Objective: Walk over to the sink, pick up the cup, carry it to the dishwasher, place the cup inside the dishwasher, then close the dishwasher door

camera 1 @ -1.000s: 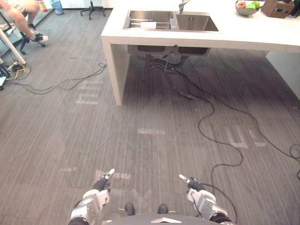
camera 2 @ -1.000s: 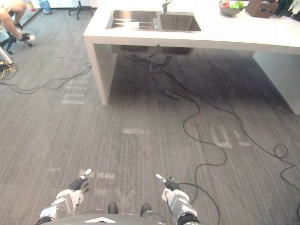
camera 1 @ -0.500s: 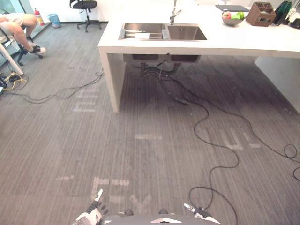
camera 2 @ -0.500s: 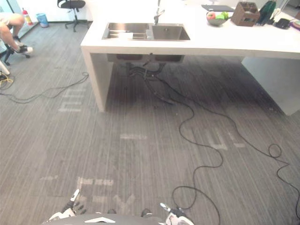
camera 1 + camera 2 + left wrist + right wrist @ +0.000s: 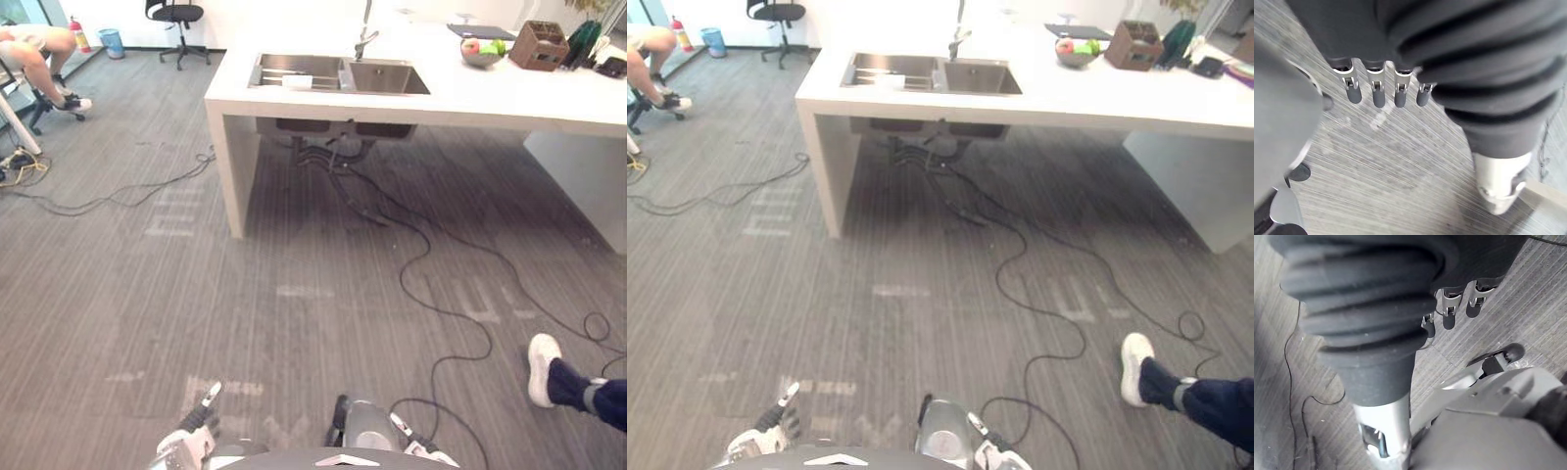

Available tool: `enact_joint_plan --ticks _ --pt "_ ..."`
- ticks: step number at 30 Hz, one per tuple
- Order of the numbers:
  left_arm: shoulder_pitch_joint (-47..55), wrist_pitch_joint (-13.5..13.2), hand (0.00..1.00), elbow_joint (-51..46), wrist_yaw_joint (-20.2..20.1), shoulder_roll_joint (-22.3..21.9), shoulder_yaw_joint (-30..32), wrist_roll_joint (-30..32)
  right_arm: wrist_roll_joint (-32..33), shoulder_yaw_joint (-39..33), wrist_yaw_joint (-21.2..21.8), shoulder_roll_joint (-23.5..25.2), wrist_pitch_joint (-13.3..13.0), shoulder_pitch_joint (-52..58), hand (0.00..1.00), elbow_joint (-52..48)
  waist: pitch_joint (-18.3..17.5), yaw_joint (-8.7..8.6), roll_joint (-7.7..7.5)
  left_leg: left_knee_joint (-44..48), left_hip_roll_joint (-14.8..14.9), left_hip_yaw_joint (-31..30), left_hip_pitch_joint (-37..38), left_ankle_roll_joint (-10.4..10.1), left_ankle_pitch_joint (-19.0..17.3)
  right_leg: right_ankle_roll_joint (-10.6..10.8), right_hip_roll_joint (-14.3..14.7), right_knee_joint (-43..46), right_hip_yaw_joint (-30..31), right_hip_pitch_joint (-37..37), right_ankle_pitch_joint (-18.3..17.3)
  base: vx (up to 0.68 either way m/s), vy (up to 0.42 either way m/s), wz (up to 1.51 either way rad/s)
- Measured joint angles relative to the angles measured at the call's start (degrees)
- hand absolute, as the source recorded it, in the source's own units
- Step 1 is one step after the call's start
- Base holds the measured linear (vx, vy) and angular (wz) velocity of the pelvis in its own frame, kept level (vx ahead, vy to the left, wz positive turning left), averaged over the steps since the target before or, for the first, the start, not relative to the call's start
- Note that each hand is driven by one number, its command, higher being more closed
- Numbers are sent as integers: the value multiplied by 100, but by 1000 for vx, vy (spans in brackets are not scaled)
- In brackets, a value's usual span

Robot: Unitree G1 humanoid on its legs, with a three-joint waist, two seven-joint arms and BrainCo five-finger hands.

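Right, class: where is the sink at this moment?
In the left eye view the sink is top centre, set in the left end of the white counter, with the tap behind it and the fruit bowl further right.

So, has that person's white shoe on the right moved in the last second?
Yes. The white shoe has come in from the right, onto carpet beside the pale floor marks that was bare before.

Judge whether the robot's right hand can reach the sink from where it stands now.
Probably not yet. The right hand hangs low and open, while the sink sits in the white counter far across the carpet. Nothing solid stands between, so walking closer should do.
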Motion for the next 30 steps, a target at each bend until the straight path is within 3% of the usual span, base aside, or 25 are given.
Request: enact_joint_plan --ticks 2,4,5,6,7,8,9,10,12,13,14,16,18,19,21,22,23,24,26,28,29,30 --pt "-95 -166 0 -1125 297 -88 -270 -252 223 0 -17 12 85 73 0 -13 96 -35 37 352 190 -60 -138 -166 -273 32 247 -1923 0 -27 506 371 -204 19" --pt "-235 -193 0 -1595 442 -160 -349 -262 322 -24 -44 83 105 197 0 -8 218 -75 13 668 238 -196 -81 -353 -628 81 303 -2853 48 207 802 397 -284 20" --pt "-252 -259 0 -1760 473 -216 -335 -260 344 -118 -74 153 126 314 0 -2 239 -95 -74 794 258 -277 116 -503 -891 47 275 -3039 89 400 1130 441 -333 19" --pt "-243 -301 0 -1823 487 -274 -332 -260 356 -157 -78 126 140 363 0 -12 269 -124 15 829 349 -346 203 -538 -1000 -10 328 -2869 64 415 1284 464 -318 12" --pt "-207 -318 0 -1975 483 -349 -368 -259 356 -254 -80 85 173 410 0 -104 219 -168 260 806 571 -353 262 -571 -1173 -136 431 -2310 -52 194 1210 452 -273 0" --pt "-151 -367 0 -2152 477 -371 -364 -257 350 -259 -70 30 191 472 0 -163 163 -178 354 669 659 -358 333 -488 -1252 -371 493 -1877 -100 -24 1030 562 -319 -4" --pt "-121 -572 0 -2325 506 -433 -353 -233 271 -350 -50 -53 223 452 0 -145 28 -168 566 466 771 -400 452 -305 -1125 -537 627 -1403 -214 -243 507 496 -260 -8" --pt "-130 -613 0 -2375 513 -438 -350 -231 253 -361 -51 -57 224 435 0 -140 23 -164 572 499 782 -383 427 -284 -1086 -584 639 -1332 -224 -265 424 533 -279 -1" --pt "-112 -1189 0 -2991 661 -503 -362 373 -280 -611 19 -53 192 336 0 -81 -23 -162 507 2032 927 -460 -251 -849 -265 -648 610 -1287 -313 -90 62 524 -292 11" --pt "-127 -1296 0 -3222 672 -516 -369 504 -364 -627 25 -61 190 327 0 -75 -27 -169 520 2604 1010 -477 -525 -1001 6 -664 623 -1383 -340 56 -3 507 -239 24" --pt "-200 -1489 0 -3693 687 -515 -429 806 -480 -607 67 -151 201 216 0 58 -51 -159 573 3955 1192 -427 -1156 -1067 455 -717 723 -1607 -364 342 -58 399 -149 18" --pt "-374 -1666 0 -4282 828 -503 -628 1053 -650 -530 104 -411 235 28 0 363 -86 -40 651 5592 1208 -435 -1946 -819 244 -732 894 -1990 -412 832 -61 481 -122 -8" --pt "-515 -1683 0 -4748 1095 -494 -767 1087 -597 -477 183 -688 205 -224 0 457 -55 37 757 6000 837 -535 -2439 -903 -22 -739 993 -2343 -361 1349 -53 475 -37 -26" --pt "-550 -1681 0 -5034 1262 -488 -778 1085 -531 -461 197 -767 168 -433 0 469 -26 88 765 5800 657 -472 -2700 -898 -159 -739 1062 -2540 -272 1636 -52 414 11 -46" --pt "-508 -1676 0 -5475 1420 -484 -782 1089 -433 -245 241 -725 86 -628 0 188 67 248 761 5191 589 -216 -2966 -778 -355 -709 1156 -2891 -67 2163 -75 383 33 -61" --pt "-343 -1684 0 -5838 1482 -483 -773 1090 -361 22 279 -707 54 -667 0 -77 115 400 685 4309 573 26 -3094 -694 -388 -684 1113 -3041 125 2384 -114 395 73 -81" --pt "-158 -1740 0 -6205 1571 -505 -770 1095 -349 180 289 -640 -52 -701 0 -284 131 518 646 3006 505 46 -3106 -693 -188 -625 1058 -3060 295 2464 -236 369 88 -83" --pt "-82 -1792 0 -6353 1620 -513 -770 1099 -337 210 306 -611 -107 -709 0 -363 130 575 658 2308 497 -30 -3107 -721 18 -575 1040 -3035 376 2495 -344 376 133 -67" --pt "18 -1941 0 -6481 1754 -512 -681 1102 -301 215 377 -551 -183 -640 0 -299 132 612 678 563 552 -144 -2880 -863 872 -265 1005 -2789 537 2839 -754 387 178 -36" --pt "22 -1981 0 -6468 1781 -531 -563 1095 -137 149 448 -559 -197 -441 0 -145 64 582 785 77 655 -214 -2546 -864 983 -60 1100 -2667 595 3208 -1115 478 246 -17" --pt "-58 -2008 0 -6430 1671 -462 -453 1085 -8 -3 436 -452 -202 -374 0 84 34 562 652 179 542 -284 -2518 -566 1614 -4 975 -2671 626 3358 -1267 475 260 -19" --pt "-78 -2023 0 -6433 1612 -460 -386 1085 64 -78 439 -388 -191 -345 0 173 8 577 519 258 440 -299 -2561 -479 1673 -1 885 -2675 642 3349 -1275 455 234 -16"
